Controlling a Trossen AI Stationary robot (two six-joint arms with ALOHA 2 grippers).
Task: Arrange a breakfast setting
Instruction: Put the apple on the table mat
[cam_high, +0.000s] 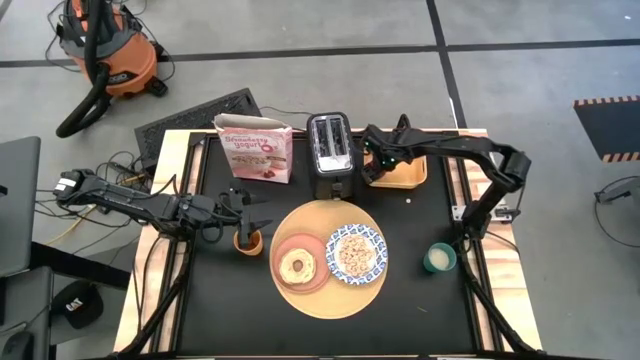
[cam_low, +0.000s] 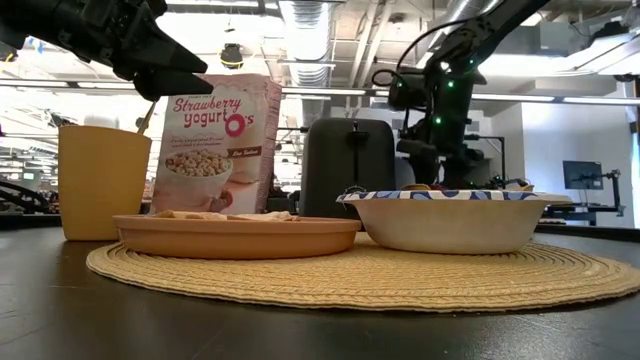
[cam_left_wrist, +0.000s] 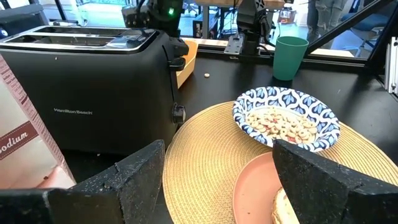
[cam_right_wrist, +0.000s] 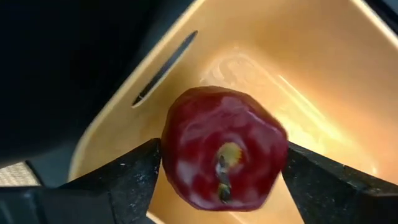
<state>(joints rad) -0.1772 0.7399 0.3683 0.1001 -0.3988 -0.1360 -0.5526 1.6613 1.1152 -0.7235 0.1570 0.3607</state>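
Observation:
The round woven placemat (cam_high: 330, 296) lies at the table's middle. On it sit the salmon-pink plate (cam_high: 281, 252) with the round toasted bread (cam_high: 297, 266), and the blue-and-white dish (cam_high: 372, 240) of cereal (cam_left_wrist: 283, 124). My right gripper (cam_high: 375, 168) is over the yellow tray (cam_high: 408, 176) at the far side, shut on the small red apple (cam_right_wrist: 224, 149). My left gripper (cam_left_wrist: 217, 155) is open and empty above a yellow cup (cam_high: 247, 242) left of the placemat. A slim golden handle (cam_low: 147, 118) sticks up out of that cup. My right gripper pinches the apple's two opposite sides (cam_right_wrist: 171, 155) between its two fingers, and the stem end faces the wrist camera. The fingers (cam_right_wrist: 124, 180) come from above, over the tray's inside. Whether the apple rests on the tray floor or is clear of it, I cannot tell.
A black toaster (cam_high: 331, 152) stands behind the placemat, right beside the tray. A cereal box (cam_high: 256, 148) stands left of the toaster. A green cup (cam_high: 440, 259) stands right of the placemat. A loose cereal piece (cam_high: 408, 201) lies near the tray.

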